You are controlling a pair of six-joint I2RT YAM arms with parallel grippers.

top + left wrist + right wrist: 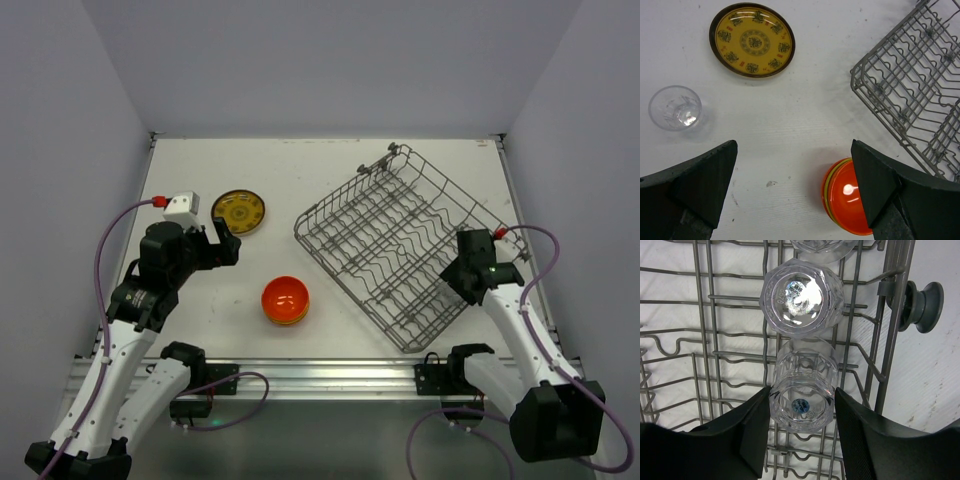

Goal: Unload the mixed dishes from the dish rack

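Right end effector clamps glass (inside dish rack).

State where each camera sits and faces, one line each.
Top external: above and behind the bases, looking down on the table; left arm and right arm show.
Left wrist: facing down at the plate; open left gripper in frame.
Right wrist: looking down into the dish rack; right gripper pinches a glass.
Shared: top and left wrist show plate, bowls, rack.
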